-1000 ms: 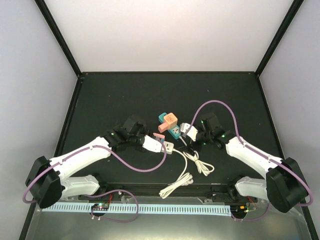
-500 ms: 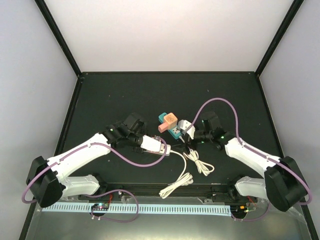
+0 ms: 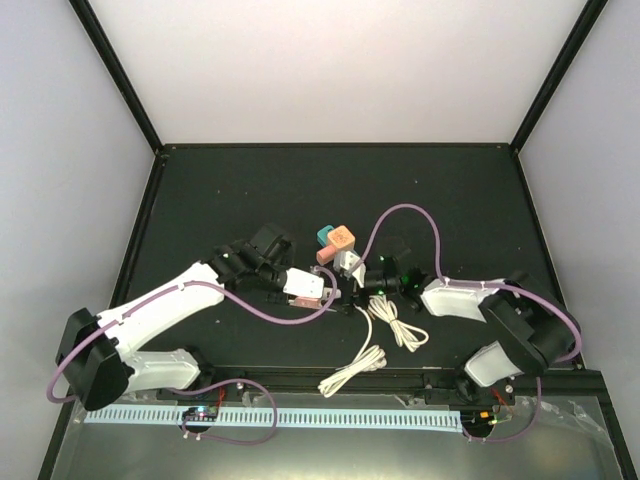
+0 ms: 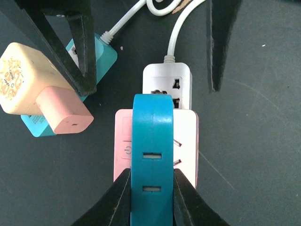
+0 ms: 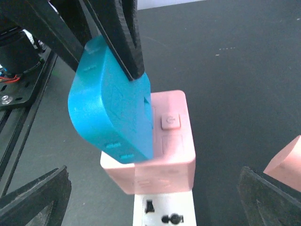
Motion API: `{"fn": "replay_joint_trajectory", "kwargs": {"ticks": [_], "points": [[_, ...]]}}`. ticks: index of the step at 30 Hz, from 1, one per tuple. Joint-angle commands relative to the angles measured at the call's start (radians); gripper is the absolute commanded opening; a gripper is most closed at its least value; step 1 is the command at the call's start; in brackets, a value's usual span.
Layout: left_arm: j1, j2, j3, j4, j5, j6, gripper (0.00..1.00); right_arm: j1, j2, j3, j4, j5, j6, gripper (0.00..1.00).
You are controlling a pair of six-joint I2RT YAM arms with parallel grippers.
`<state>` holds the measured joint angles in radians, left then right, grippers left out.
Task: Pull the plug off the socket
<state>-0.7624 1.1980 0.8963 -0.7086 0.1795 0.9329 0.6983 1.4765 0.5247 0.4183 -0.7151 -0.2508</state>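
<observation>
A blue plug (image 4: pixel 151 141) stands tilted on the top face of a pink adapter block (image 4: pixel 188 141), which sits in a white socket strip (image 4: pixel 167 84). My left gripper (image 4: pixel 151 176) is shut on the blue plug's sides. In the right wrist view, the blue plug (image 5: pixel 110 117), the pink block (image 5: pixel 174 150) and the white strip (image 5: pixel 164 212) lie between my right gripper's (image 5: pixel 154 188) wide-open fingers, which touch nothing. In the top view, both grippers meet mid-table, the left (image 3: pixel 318 290) and the right (image 3: pixel 350 278).
A peach cube adapter (image 4: pixel 33 89) in a teal socket (image 4: pixel 101 54) lies just behind the strip; it also shows in the top view (image 3: pixel 337 240). The strip's white cable (image 3: pixel 385 325) coils toward the near edge. Purple cables loop off both arms.
The left gripper has stayed in about the same place with the plug and block. The right arm has swung left, so its open fingers now straddle the white strip.
</observation>
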Motion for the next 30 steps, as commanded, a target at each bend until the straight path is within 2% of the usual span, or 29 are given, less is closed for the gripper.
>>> {"fn": "replay_joint_trajectory", "kwargs": {"ticks": [1,8,18,22,30], "points": [[-0.003,0.056,0.069,-0.054,0.024,-0.042,0.02,0.022,0.057,0.004,0.197,0.034,0.021,0.99],[0.000,0.138,0.122,-0.076,0.041,-0.062,0.02,0.061,0.142,0.016,0.307,0.030,0.050,0.96],[0.002,0.124,0.125,-0.118,0.095,-0.085,0.02,0.082,0.242,0.001,0.425,0.053,0.083,0.86],[0.003,0.121,0.128,-0.130,0.112,-0.104,0.02,0.082,0.266,-0.005,0.453,0.059,0.074,0.76],[0.010,0.101,0.118,-0.125,0.139,-0.142,0.02,0.082,0.286,-0.014,0.478,0.032,0.039,0.50]]}}
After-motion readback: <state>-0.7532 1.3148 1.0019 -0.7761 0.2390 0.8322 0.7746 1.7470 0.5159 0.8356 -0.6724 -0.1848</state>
